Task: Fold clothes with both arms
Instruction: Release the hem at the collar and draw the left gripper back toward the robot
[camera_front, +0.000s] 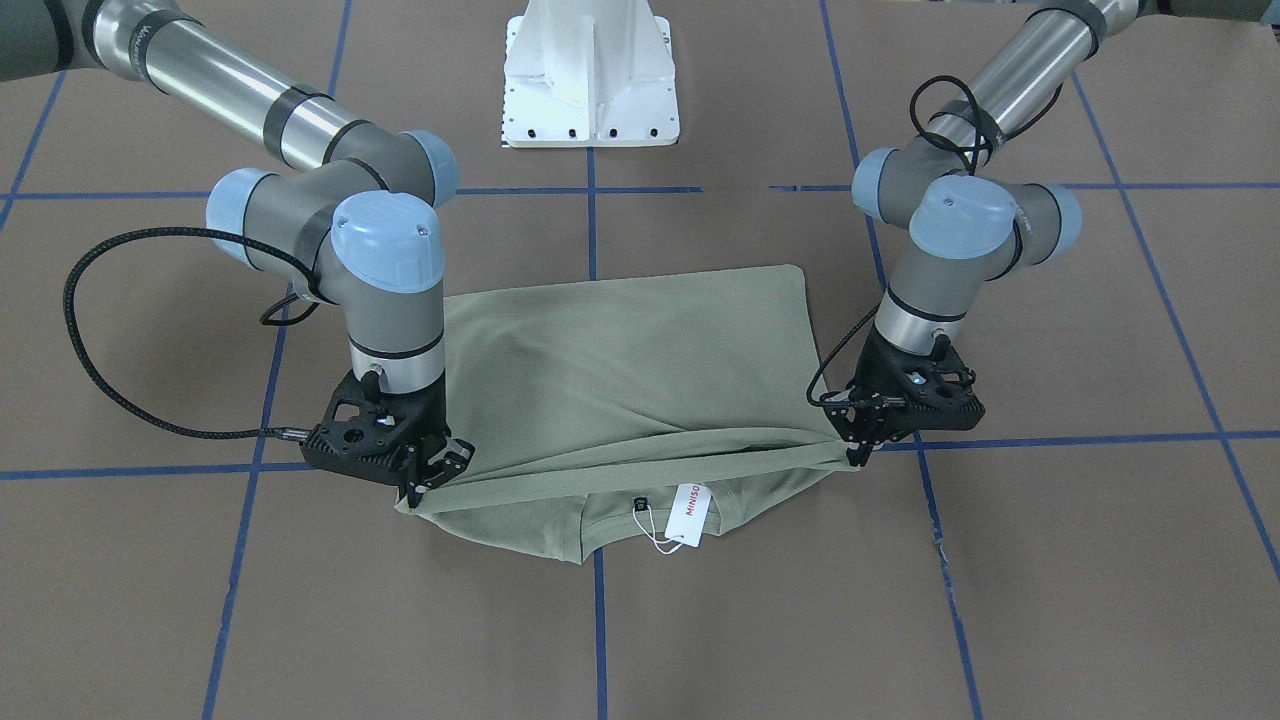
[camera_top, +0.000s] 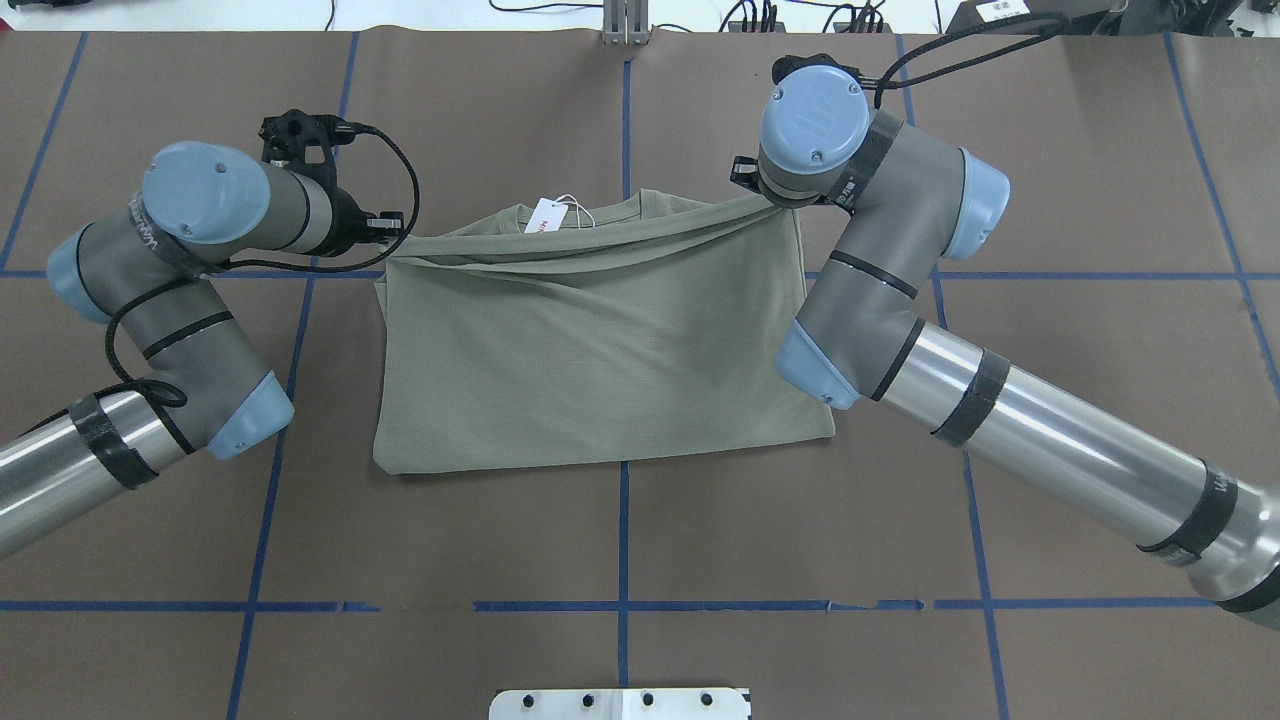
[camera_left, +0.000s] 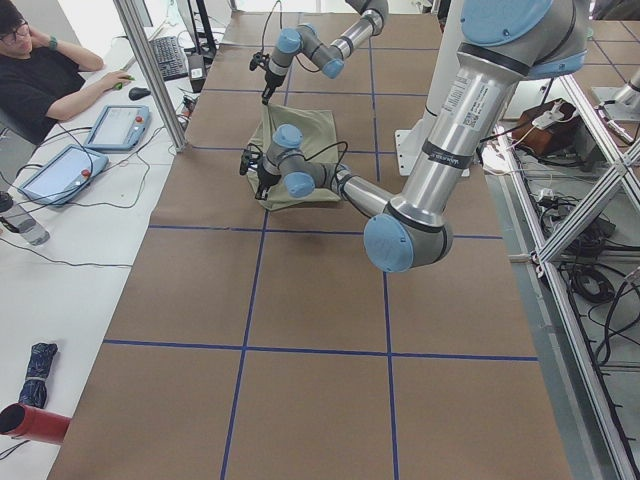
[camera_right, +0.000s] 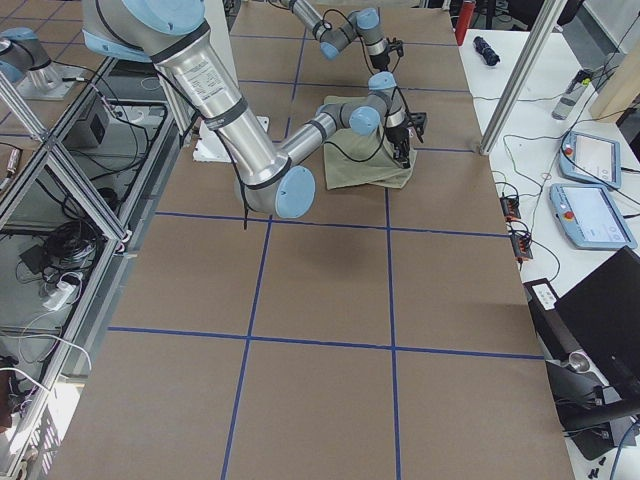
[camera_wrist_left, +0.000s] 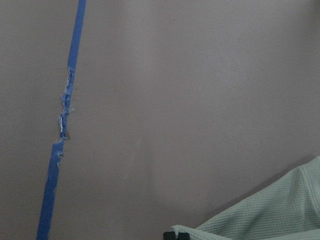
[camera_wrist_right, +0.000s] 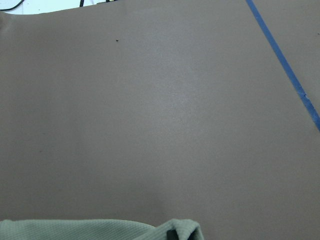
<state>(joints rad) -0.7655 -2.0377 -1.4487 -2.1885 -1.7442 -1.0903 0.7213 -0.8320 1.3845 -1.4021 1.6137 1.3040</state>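
Dangling hang tag; red "MINISO"

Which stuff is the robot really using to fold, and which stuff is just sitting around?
For the job:
green shirt with its hang tag
left tool and right tool, each pinching the shirt's edge

Just lying about, on the side desk:
tablet
keyboard
dark blue bundle
red tube

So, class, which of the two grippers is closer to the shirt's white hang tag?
The left gripper, on the front-facing view's right. The hang tag sits off-centre on the shirt, toward that side; the right gripper is farther away.
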